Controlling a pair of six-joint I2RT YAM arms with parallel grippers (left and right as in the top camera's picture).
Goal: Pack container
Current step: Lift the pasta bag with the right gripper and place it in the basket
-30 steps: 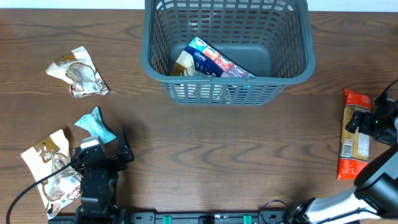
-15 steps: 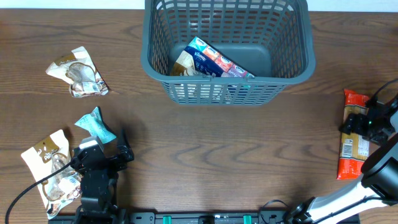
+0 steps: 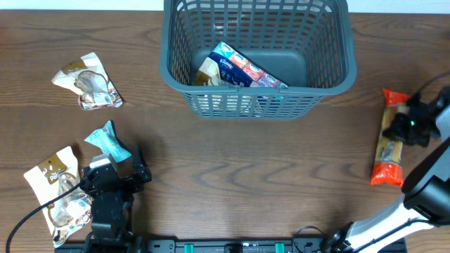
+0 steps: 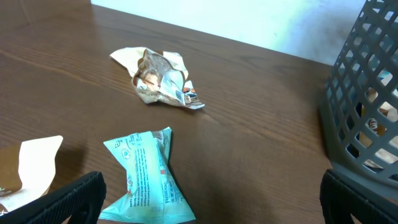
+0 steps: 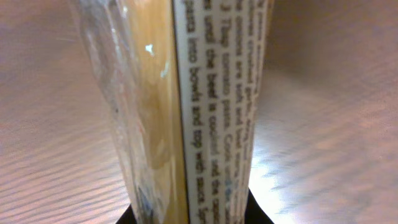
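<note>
- Our right tool (image 3: 410, 121) clamps the pasta packet (image 3: 387, 151) near the desk's (image 3: 281, 176) right edge.
- Our left tool (image 3: 121, 171) rests open beside a teal packet (image 3: 109, 143).
- The basket (image 3: 330, 81) holds packets.

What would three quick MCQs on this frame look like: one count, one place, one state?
1. Packets on the table left of the basket: A one, B three, C five.
2. The teal packet lies: A in the basket, B just ahead of the left gripper, C at the table's right edge.
3. The right gripper is: A open and empty, B out of view, C shut on the red packet.

1 B: the crumpled packet, the teal packet and the beige packet lie there.
2 B: the left wrist view shows it between the open fingers.
3 C: the right wrist view shows the packet filling the grip.
</note>
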